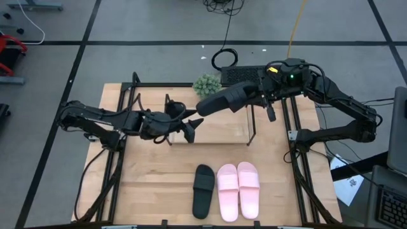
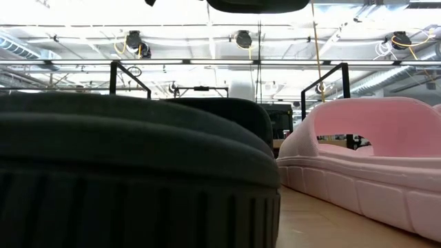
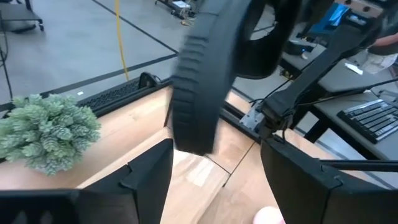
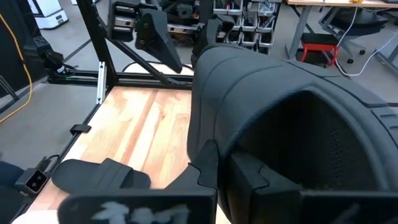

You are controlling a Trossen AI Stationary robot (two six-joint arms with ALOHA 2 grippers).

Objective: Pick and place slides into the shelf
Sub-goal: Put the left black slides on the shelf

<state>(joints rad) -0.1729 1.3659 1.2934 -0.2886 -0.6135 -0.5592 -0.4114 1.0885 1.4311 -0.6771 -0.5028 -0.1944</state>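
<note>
One black slide (image 1: 224, 100) hangs over the shelf (image 1: 251, 102), right end effector (image 1: 262, 94) clamped.

Three slides (image 1: 226, 191) side by side — before the shelf (image 1: 191, 114).

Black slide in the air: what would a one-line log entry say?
right gripper holds black slide above shelf | left gripper open

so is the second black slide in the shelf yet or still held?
Held. The right gripper is shut on the black slide, lifted over the shelf, not resting on its board. Left gripper waits open beside it.
</note>
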